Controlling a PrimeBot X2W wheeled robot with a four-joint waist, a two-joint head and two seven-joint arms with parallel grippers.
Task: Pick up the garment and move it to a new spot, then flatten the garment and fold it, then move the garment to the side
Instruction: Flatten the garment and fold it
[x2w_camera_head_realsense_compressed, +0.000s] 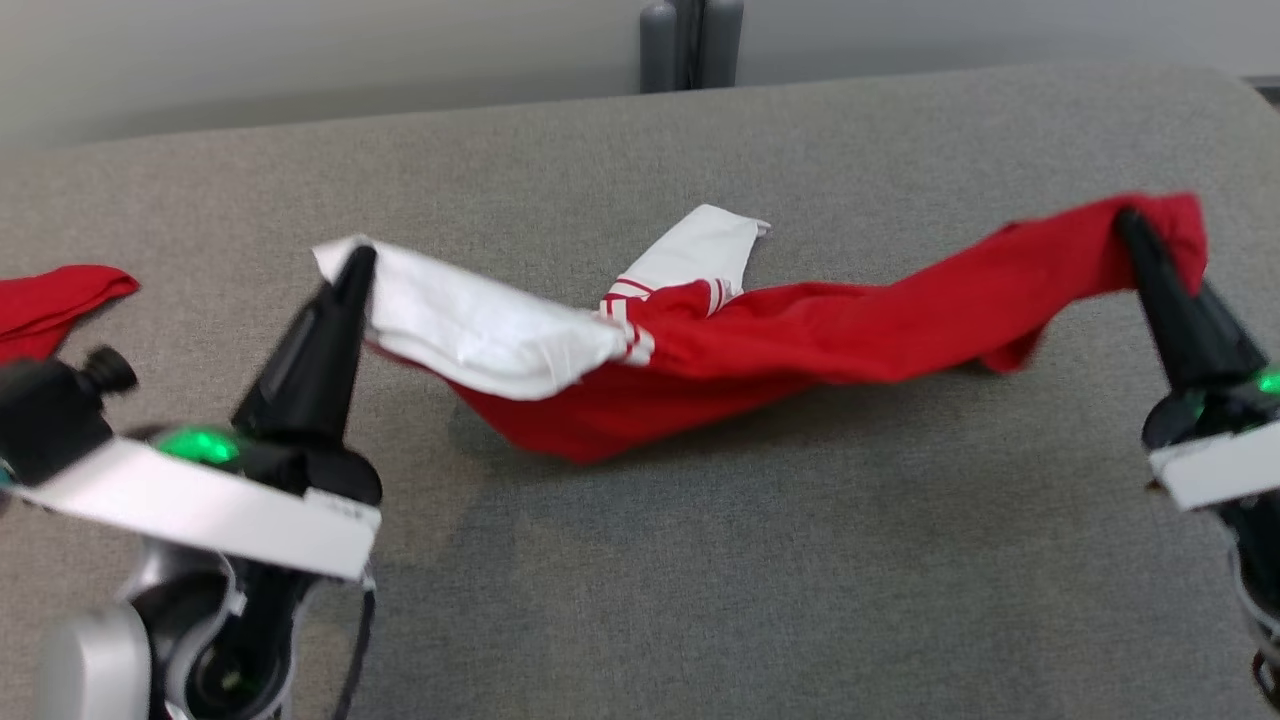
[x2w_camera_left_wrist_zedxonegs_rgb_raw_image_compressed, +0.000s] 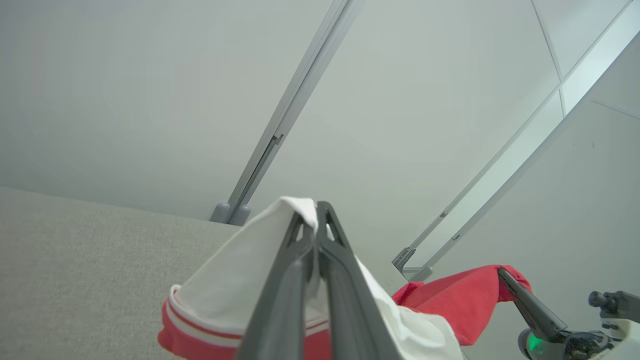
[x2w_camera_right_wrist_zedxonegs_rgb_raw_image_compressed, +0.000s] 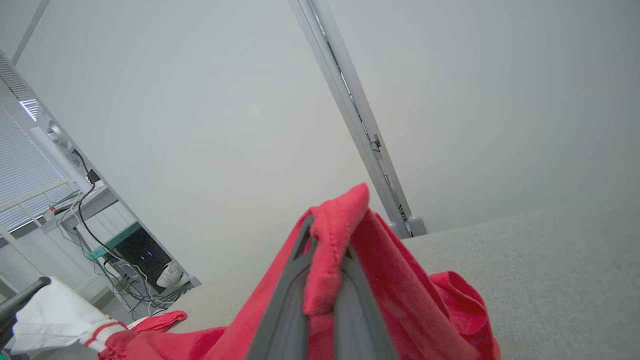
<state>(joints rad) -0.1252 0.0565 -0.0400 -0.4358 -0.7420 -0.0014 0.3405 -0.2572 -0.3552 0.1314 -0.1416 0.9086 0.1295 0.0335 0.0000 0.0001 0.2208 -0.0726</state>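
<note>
The left gripper (x2w_camera_head_realsense_compressed: 357, 264) at nine o'clock and right gripper (x2w_camera_head_realsense_compressed: 1131, 223) at three pinch the garment (x2w_camera_head_realsense_compressed: 800, 325). I'd raise both evenly so the sagging middle clears the bench (x2w_camera_head_realsense_compressed: 700, 560).

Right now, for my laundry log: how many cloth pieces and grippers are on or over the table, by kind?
Red-and-white garment: 1
Plain red cloth: 1
Grippers: 2 (left gripper, right gripper, both shut on the garment)
Total: 4

We are seeing the red, white-sleeved garment (x2w_camera_head_realsense_compressed: 800, 330) hanging stretched across the middle of the frame, both ends raised, its centre sagging toward the grey surface (x2w_camera_head_realsense_compressed: 700, 580).
</note>
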